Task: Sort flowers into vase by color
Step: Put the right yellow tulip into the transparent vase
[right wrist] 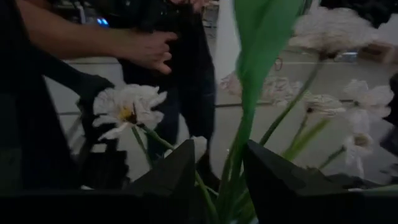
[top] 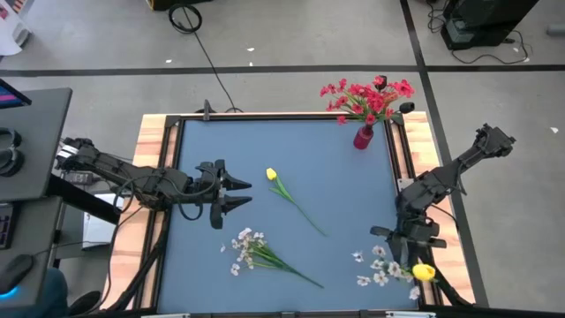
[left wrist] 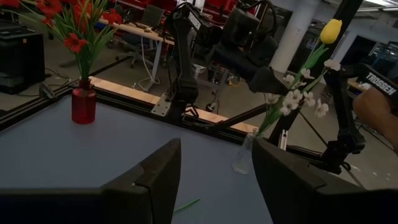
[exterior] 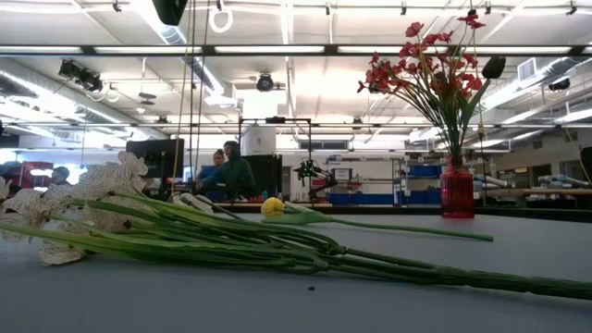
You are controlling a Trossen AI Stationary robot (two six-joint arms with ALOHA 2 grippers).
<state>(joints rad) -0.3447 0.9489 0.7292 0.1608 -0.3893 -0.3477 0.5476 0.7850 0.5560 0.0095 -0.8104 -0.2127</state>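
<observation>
A: We are locating the yellow tulip (top: pixel 271 174) lying mid-table, its thin stem light and flexible; we are advising a mid-stem grasp.

B: We are reading the left gripper (top: pixel 240 194) as spread, empty. The right gripper (right wrist: pixel 214 171) is straddling green stems (right wrist: pixel 249 118), fingers apart.

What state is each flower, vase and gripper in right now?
red flowers: upright in red vase, back right corner.
clear vase: upright, holding white sprays and a yellow tulip.
loose yellow tulip: lying on the table.
loose white spray: lying on the table.
left gripper: open, empty.
right gripper: jaws apart around stems in the clear vase.
</observation>
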